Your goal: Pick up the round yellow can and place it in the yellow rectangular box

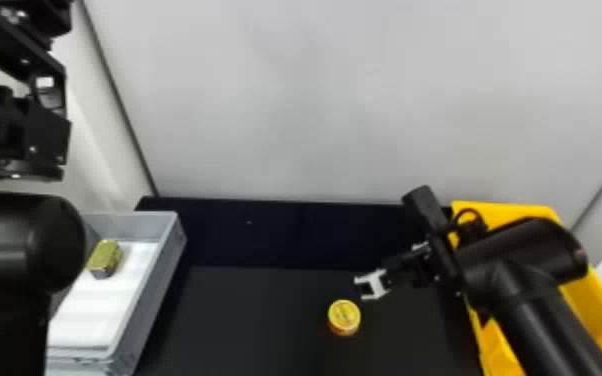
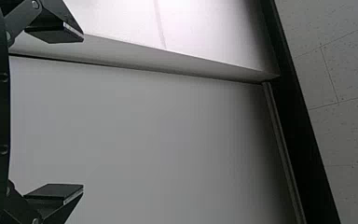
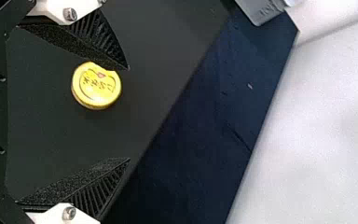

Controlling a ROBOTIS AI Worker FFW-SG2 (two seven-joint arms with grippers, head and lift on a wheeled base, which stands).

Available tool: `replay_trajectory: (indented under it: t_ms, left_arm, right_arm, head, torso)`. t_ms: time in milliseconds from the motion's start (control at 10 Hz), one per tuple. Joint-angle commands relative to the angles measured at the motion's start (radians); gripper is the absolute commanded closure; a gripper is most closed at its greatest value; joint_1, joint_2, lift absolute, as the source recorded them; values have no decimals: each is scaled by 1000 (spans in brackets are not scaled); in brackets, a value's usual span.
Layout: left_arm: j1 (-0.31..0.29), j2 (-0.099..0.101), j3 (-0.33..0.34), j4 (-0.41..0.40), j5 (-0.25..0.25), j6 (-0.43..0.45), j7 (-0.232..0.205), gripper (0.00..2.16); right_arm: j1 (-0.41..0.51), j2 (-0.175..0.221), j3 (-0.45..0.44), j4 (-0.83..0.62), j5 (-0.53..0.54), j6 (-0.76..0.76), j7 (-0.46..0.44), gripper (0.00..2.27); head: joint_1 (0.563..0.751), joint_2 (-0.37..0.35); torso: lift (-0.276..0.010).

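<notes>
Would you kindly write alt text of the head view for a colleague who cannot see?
A round yellow can stands on a black surface, near the robot's right gripper. The right arm partly covers a yellow rectangular box at right; a gray bin holding a small green-topped block is at left, partly behind the left arm.

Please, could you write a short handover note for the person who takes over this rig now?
Right gripper: fingers open and empty, near the can.
Left gripper: fingers open and empty, held up at the left.
Round yellow can: on the black table, not gripped.
Yellow rectangular box: at the right, partly behind the right arm.
Done: no pick or placement yet.
Left: grip the can, lift it, place it in the box.
</notes>
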Motion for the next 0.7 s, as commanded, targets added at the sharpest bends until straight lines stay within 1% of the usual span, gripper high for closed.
replay_trajectory:
  t_ms: [0,300,600]
  left_arm:
    - [-6,-2,-6,4,0,-3,0,140]
    - [-13,-8,-13,10,0,-11,0,140]
    - [-21,-11,-21,18,0,-18,0,140]
  right_arm:
    - [-6,7,37,147,2,-104,33,93]
    - [-30,7,98,310,5,-238,47,113]
    - [-42,10,121,371,10,-324,41,111]
  head:
    - [663,54]
    - [663,54]
    - [663,54]
  torso:
    - [-2]
    - [-2]
    - [-2]
